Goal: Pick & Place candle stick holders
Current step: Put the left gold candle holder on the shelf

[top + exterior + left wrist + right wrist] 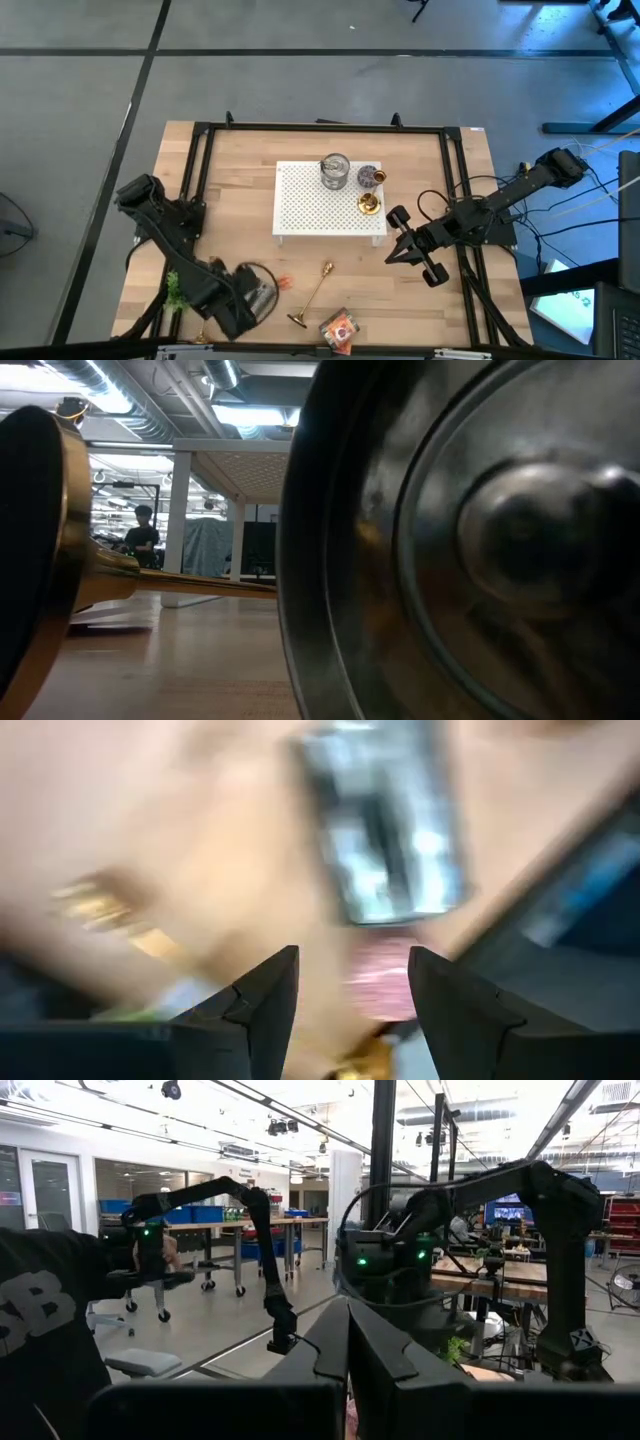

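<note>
The left gripper [262,293] hovered with its fingers [262,1005] parted and nothing between them, near the front edge of the table [230,190], just beside a fallen candle stick holder [313,295]. Another candle stick holder [370,204] stood on the white perforated board [310,205], near a silver tin [335,171]. The right gripper [398,248], pinched closed and empty, waited just off that board's right side.

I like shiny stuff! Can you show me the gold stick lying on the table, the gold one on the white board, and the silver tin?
Lying candle stick holder [313,295], high view, mid stem.
Standing candle stick holder [369,205], high view, round base.
Silver tin [335,171], high view, top rim.
</note>
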